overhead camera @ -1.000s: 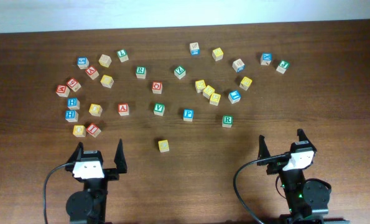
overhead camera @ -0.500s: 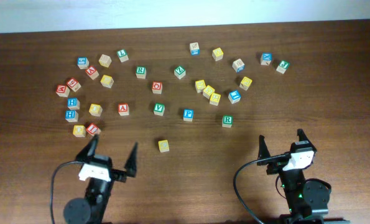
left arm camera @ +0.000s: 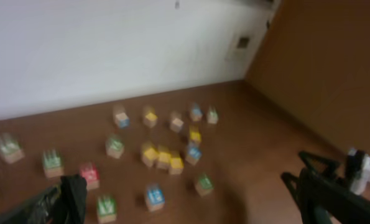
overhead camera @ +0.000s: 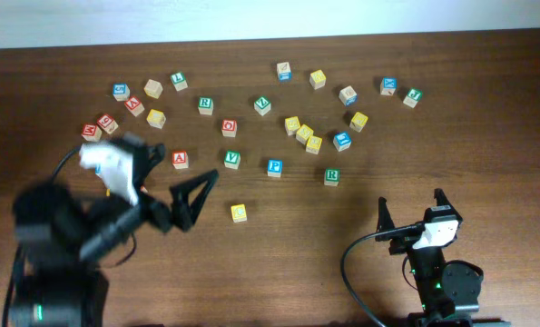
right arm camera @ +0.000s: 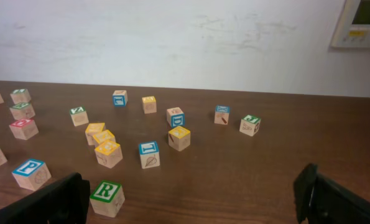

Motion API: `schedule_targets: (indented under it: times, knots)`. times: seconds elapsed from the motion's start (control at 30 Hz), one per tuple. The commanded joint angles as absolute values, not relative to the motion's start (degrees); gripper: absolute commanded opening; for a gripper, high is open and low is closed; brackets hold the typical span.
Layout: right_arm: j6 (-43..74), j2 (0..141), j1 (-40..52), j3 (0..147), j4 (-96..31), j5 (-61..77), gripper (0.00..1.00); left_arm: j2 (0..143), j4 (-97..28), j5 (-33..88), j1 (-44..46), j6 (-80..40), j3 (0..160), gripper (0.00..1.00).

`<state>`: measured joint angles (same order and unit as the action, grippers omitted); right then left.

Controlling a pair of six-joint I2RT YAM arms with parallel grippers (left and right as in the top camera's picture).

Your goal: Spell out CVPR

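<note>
- The yellow-faced cube (overhead camera: 239,212) lies alone on the tabletop, just to the right of the left claw (overhead camera: 186,173) and a little nearer to the robot. Its letter is too faint to read.
- The green V (overhead camera: 232,158), blue P (overhead camera: 274,167) and green R (overhead camera: 332,176) make a loose row that begins just beyond the left claw's fingertip and runs to its right. I judge they already stand in reading order — only the first place is missing.
- The red A (overhead camera: 180,160) shows between the left claw's fingers from above, beside the V. It may block the place for the yellow cube.
- The left claw is spread wide and holds nothing; its arm is blurred, so its height is unclear.
- The right claw (overhead camera: 410,202) also gapes empty, with the R ahead and to its left, well apart — probably parked out of the way.
</note>
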<state>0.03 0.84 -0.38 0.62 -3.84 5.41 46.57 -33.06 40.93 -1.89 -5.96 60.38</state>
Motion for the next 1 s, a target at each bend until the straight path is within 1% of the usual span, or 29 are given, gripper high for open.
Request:
schedule_targets:
  times: [0.0, 0.07, 0.1, 0.17, 0.2, 0.27, 0.3, 0.33, 0.37, 0.5, 0.6, 0.67, 0.73, 0.8, 0.9, 0.93, 0.97]
  knots:
    - [0.45, 0.4, -0.34, 0.32, -4.12, 5.34, 0.98, 61.32, -47.51, 33.65, 0.47, -9.37, 69.78, 0.99]
    - [0.45, 0.4, -0.34, 0.32, -4.12, 5.34, 0.98, 69.87, -58.3, 18.35, 6.68, -9.82, 74.02, 0.99]
    - [0.45, 0.4, -0.34, 0.32, -4.12, 5.34, 0.98, 72.84, -60.36, 15.4, 9.78, -9.82, 74.08, 0.99]
    - [0.45, 0.4, -0.34, 0.32, -4.12, 5.37, 0.98, 79.96, -62.46, 15.16, 15.31, -9.85, 74.08, 0.99]
    - [0.45, 0.4, -0.34, 0.32, -4.12, 5.34, 0.98, 82.78, -63.42, 14.28, 17.1, -12.05, 74.08, 0.99]
    - [0.45, 0.4, -0.34, 0.32, -4.12, 5.34, 0.98, 89.52, -67.92, 1.1, 20.29, -32.01, 73.8, 0.99]
    - [0.45, 0.4, -0.34, 0.32, -4.12, 5.34, 0.98, 91.59, -68.45, -2.48, 21.39, -37.56, 73.3, 0.99]
    - [0.45, 0.4, -0.34, 0.32, -4.12, 5.34, 0.98, 93.89, -68.36, -2.44, 22.46, -41.3, 72.58, 0.99]
    - [0.45, 0.4, -0.34, 0.32, -4.12, 5.34, 0.98, 96.88, -67.75, -0.6, 23.86, -42.24, 71.61, 0.99]
    - [0.45, 0.4, -0.34, 0.32, -4.12, 5.34, 0.98, 103.94, -64.03, 1.78, 26.81, -42.19, 71.22, 0.99]
    - [0.45, 0.4, -0.34, 0.32, -4.12, 5.37, 0.98, 106.19, -60.86, 1.74, 26.89, -42.19, 71.22, 1.0]
    - [0.45, 0.4, -0.34, 0.32, -4.12, 5.34, 0.98, 106.94, -59.88, 1.72, 26.98, -42.19, 71.22, 0.54]
    - [0.45, 0.4, -0.34, 0.32, -4.12, 5.34, 0.98, 107.92, -58.96, 1.69, 27.44, -41.32, 71.22, 0.66]
    - [0.45, 0.4, -0.34, 0.32, -4.12, 5.34, 0.98, 109.51, -57.82, 1.67, 28.47, -40.23, 71.16, 0.64]
    - [0.45, 0.4, -0.34, 0.32, -4.12, 5.34, 0.98, 111.44, -56.58, 1.08, 29.71, -40.23, 71.05, 0.63]
    - [0.45, 0.4, -0.34, 0.32, -4.12, 5.37, 0.98, 112.22, -56.23, 0.97, 29.74, -40.23, 71.05, 0.58]
    - [0.45, 0.4, -0.34, 0.32, -4.12, 5.34, 0.98, 112.73, -56.16, 0.3, 29.74, -40.23, 71.05, 0.55]
